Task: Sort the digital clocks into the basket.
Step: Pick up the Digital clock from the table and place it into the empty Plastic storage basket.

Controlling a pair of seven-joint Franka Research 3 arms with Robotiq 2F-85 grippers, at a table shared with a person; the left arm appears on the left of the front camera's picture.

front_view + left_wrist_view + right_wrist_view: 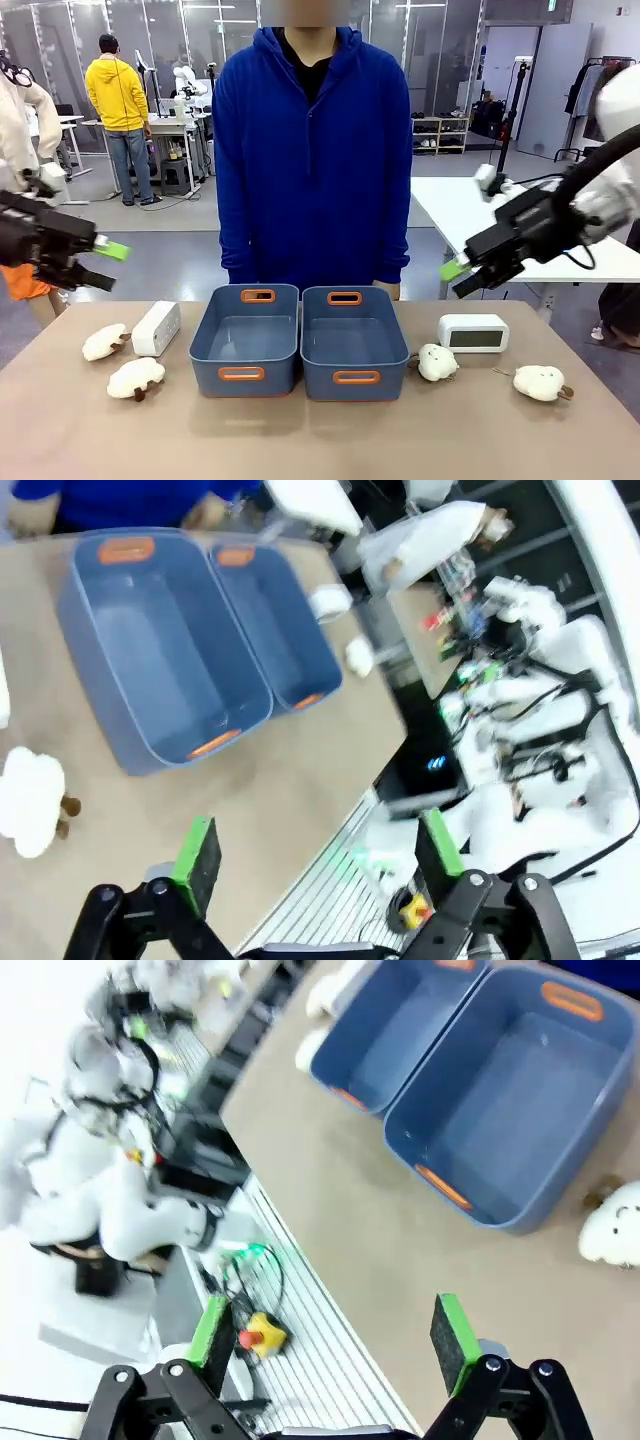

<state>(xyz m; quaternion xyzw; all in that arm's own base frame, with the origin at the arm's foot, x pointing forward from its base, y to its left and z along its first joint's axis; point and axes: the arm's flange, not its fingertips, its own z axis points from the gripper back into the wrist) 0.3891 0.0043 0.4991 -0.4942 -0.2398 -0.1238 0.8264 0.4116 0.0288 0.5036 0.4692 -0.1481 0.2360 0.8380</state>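
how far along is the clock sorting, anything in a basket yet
Done: nothing; the left basket and right basket are both empty. In hand: nothing; the left gripper and right gripper hang open above the table. Left: the left clock and right clock both sit on the table outside the baskets.

A digital clock [3, 690], seemingly, is cut off at the edge.

Bright, even overhead light; soft shadows; front view sharp; wrist views motion-blurred, edges warped.
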